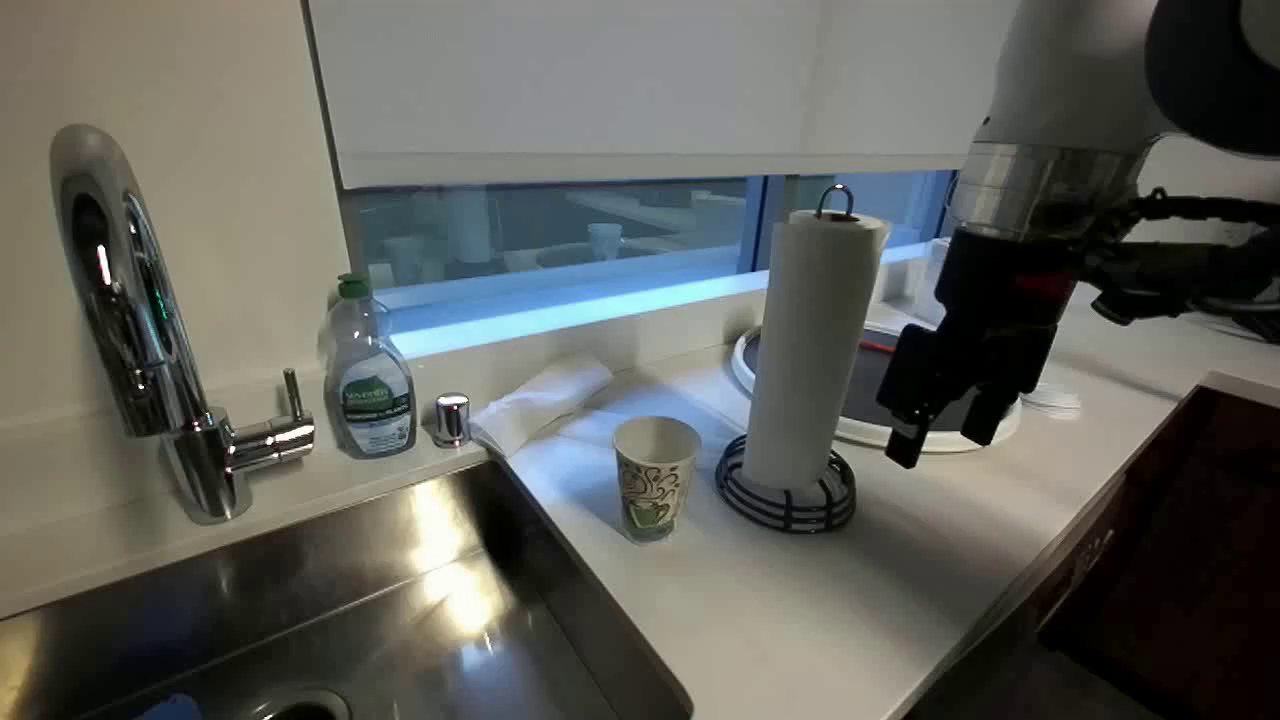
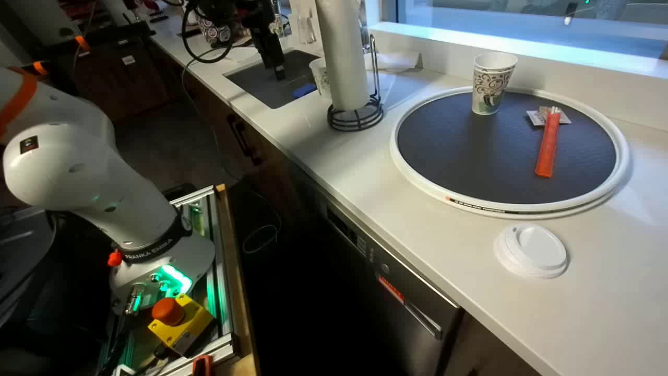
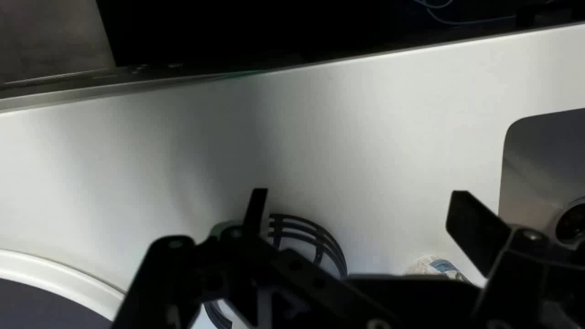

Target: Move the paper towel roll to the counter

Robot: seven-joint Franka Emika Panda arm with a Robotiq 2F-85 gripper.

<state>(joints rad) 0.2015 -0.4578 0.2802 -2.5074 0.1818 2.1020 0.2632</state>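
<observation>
The paper towel roll, a tall white cylinder, stands upright on a black wire holder on the white counter. In both exterior views my gripper hangs above the counter beside the roll, on the side of the front edge, with a visible gap between them. Its two fingers are spread wide with nothing between them in the wrist view, so the gripper is open. There the ringed holder base shows partly behind one finger, while the roll is almost wholly hidden behind the black gripper body.
A patterned paper cup stands between the holder and the steel sink. On the far side lies a round tray bearing a cup and a red chopstick sleeve. White lids sit near the tray.
</observation>
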